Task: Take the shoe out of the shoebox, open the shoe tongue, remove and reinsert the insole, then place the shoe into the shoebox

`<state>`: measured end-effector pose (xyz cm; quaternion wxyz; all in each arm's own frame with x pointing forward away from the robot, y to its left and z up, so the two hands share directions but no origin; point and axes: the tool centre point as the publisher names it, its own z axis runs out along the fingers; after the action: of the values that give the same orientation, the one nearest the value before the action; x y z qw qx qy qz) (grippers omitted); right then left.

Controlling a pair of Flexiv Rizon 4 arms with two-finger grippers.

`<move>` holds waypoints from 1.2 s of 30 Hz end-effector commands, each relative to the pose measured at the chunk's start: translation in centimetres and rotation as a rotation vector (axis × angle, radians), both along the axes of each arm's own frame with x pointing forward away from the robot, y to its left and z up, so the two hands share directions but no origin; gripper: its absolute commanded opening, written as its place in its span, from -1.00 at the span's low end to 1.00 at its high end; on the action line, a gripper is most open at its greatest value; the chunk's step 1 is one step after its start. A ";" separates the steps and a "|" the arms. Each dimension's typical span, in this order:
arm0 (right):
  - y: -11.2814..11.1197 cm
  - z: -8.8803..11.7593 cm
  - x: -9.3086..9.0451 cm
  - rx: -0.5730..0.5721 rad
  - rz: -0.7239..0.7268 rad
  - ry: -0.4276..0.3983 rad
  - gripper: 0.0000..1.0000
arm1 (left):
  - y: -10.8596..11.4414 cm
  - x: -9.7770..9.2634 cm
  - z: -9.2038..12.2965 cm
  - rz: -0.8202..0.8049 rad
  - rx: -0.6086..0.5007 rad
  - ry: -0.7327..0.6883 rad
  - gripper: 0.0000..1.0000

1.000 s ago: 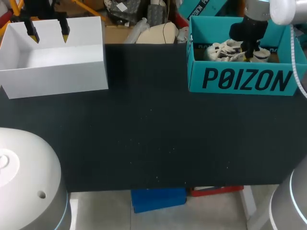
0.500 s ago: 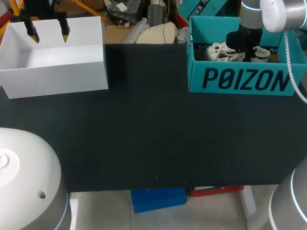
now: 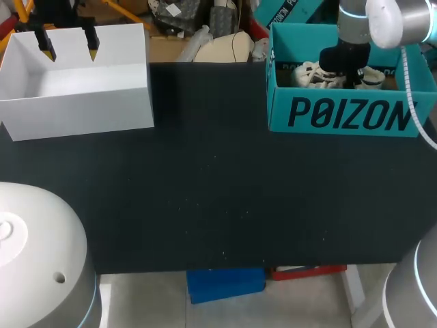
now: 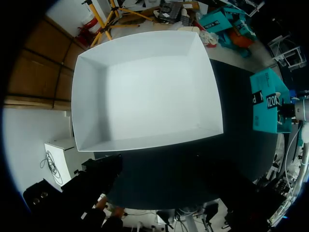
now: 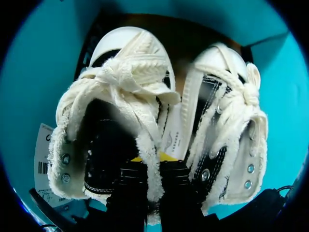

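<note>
**Right tool on a shoe inside the shoebox, left tool wide over the white box**

The teal shoebox (image 3: 341, 113) sits at the far right of the black worktop (image 3: 205, 191), open at the top. I can see two shoes in it, side by side with toes pointing the same way. Both are cream and black with fleecy lining and thick cream laces. A white tag (image 5: 44, 155) lies against the box wall beside the shoe (image 5: 113, 108) I am working on. The second shoe (image 5: 227, 135) lies just beside it, on the other side from the tag.

The white box (image 3: 75, 102) is at the far left of the worktop, well apart from the shoebox. My left wrist camera looks straight down into it and shows its white floor and walls.

My right arm (image 3: 369, 20) comes in from the far right corner and drops steeply into the shoebox. The right tool (image 5: 150, 169) is down at the opening of the shoe. Its fingers stand narrow, with the fleecy edge of the collar pinched between them, one finger on each side.

The left tool (image 3: 68, 46) hangs above the white box near its back wall. Its two yellow tips stand wide apart, pointing down and holding nothing.
</note>
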<state>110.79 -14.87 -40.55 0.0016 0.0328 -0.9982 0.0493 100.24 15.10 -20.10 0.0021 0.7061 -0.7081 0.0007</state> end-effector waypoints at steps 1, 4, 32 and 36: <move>-0.4 0.5 -0.3 -0.006 -0.002 0.006 -1.00 | -0.1 -0.1 0.1 0.002 0.002 0.001 1.00; -0.9 2.1 -0.3 -0.012 -0.008 0.003 -1.00 | -0.1 -0.1 0.1 0.002 0.002 0.001 1.00; 2.5 28.0 -3.4 -0.151 -0.053 -0.043 -1.00 | -0.1 -0.1 0.1 0.002 0.002 0.001 1.00; 7.9 30.1 -6.2 -0.164 -0.070 -0.060 -1.00 | -0.1 -0.1 0.1 0.002 0.002 0.001 1.00</move>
<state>108.15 -11.21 -16.98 -0.0008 -0.0038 -0.9952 0.0977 100.24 15.10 -20.10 0.0022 0.7061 -0.7081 0.0007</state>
